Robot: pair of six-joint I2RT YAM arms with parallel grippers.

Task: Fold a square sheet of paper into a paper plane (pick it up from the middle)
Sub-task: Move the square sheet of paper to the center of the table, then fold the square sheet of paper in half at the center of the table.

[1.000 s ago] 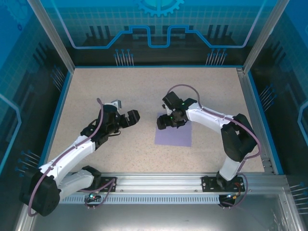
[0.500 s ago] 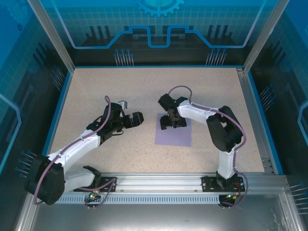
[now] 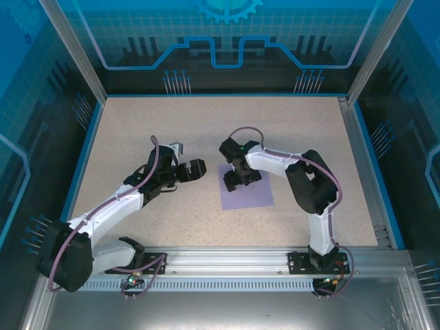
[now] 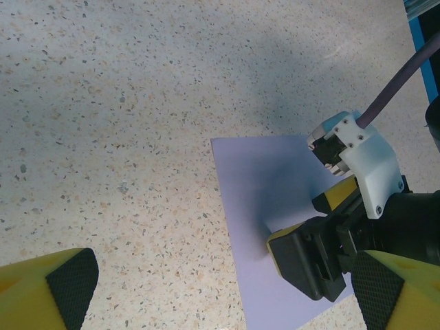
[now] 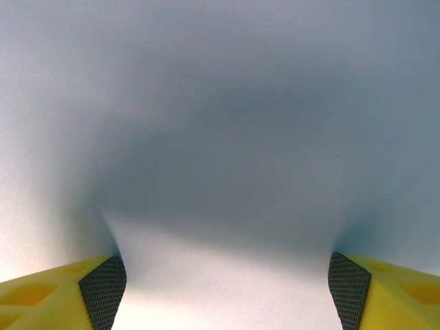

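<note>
The square sheet of paper (image 3: 251, 194) lies flat on the speckled table, pale purple and unfolded. My right gripper (image 3: 237, 179) stands on its far left part, open, both fingertips down on the sheet. In the right wrist view the paper (image 5: 220, 137) spreads smooth between the right gripper's (image 5: 227, 289) two pads. My left gripper (image 3: 188, 166) hovers open just left of the sheet, nothing in it. The left wrist view has the paper (image 4: 251, 199) ahead, the right gripper (image 4: 297, 221) resting on it, and my left gripper (image 4: 223, 295) spread wide above the table.
The speckled table (image 3: 137, 124) is bounded by a blue rim and glass walls (image 3: 227, 41). A metal rail (image 3: 227, 261) carrying both arm bases runs along the near edge. The right arm's elbow (image 3: 313, 182) stands beside the sheet's right edge.
The right gripper has come down on the sheet's far part, and the sheet has shifted slightly with it. The left gripper moved right toward the sheet, then held still.
</note>
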